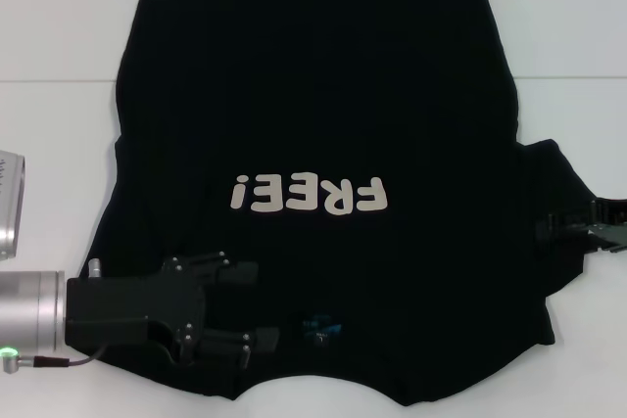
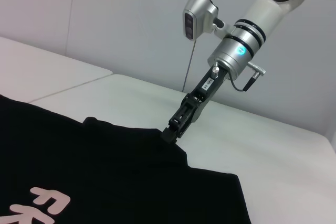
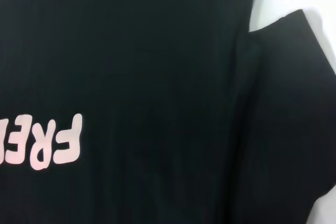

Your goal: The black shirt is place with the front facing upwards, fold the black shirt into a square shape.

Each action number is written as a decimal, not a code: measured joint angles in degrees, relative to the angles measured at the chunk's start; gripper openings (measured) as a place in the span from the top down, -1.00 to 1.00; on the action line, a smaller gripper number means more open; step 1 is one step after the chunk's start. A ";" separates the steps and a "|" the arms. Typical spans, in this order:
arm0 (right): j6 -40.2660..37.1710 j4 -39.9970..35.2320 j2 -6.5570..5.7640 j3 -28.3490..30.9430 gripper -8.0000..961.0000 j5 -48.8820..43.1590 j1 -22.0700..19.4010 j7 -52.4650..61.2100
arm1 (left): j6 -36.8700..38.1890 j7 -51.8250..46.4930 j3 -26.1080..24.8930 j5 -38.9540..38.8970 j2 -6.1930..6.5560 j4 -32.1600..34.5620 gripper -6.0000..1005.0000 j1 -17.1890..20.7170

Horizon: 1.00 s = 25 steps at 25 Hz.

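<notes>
A smooth white table [image 1: 59, 124] carries the work, with pale wall panels behind it in the left wrist view. The black shirt [image 1: 313, 115] lies spread flat across most of the table, soft matte cloth, its off-white blocky "FREE!" print [image 1: 309, 194] facing up. The left gripper [image 1: 245, 310] reaches in level from the table's left edge over the shirt's near-left part, its 2 fingers spread apart, holding nothing. The right gripper [image 2: 170, 134] slants down at the right edge, open at the sleeve [image 1: 563, 232].
</notes>
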 joint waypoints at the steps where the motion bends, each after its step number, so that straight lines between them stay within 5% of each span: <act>1: 0.12 -0.14 0.04 -0.11 -0.85 0.00 -0.05 0.00 | 0.04 0.00 -0.05 0.00 0.00 0.00 -0.83 0.00; 14: 2.38 -0.05 0.58 -1.74 -0.07 -0.09 0.24 0.11 | 0.28 -0.71 -0.40 -0.19 -0.08 0.21 -0.83 -0.06; 25: 2.07 -0.28 0.30 -1.80 0.92 -0.20 0.20 0.15 | -0.12 -0.71 -0.40 -0.21 -0.08 0.18 -0.83 -0.05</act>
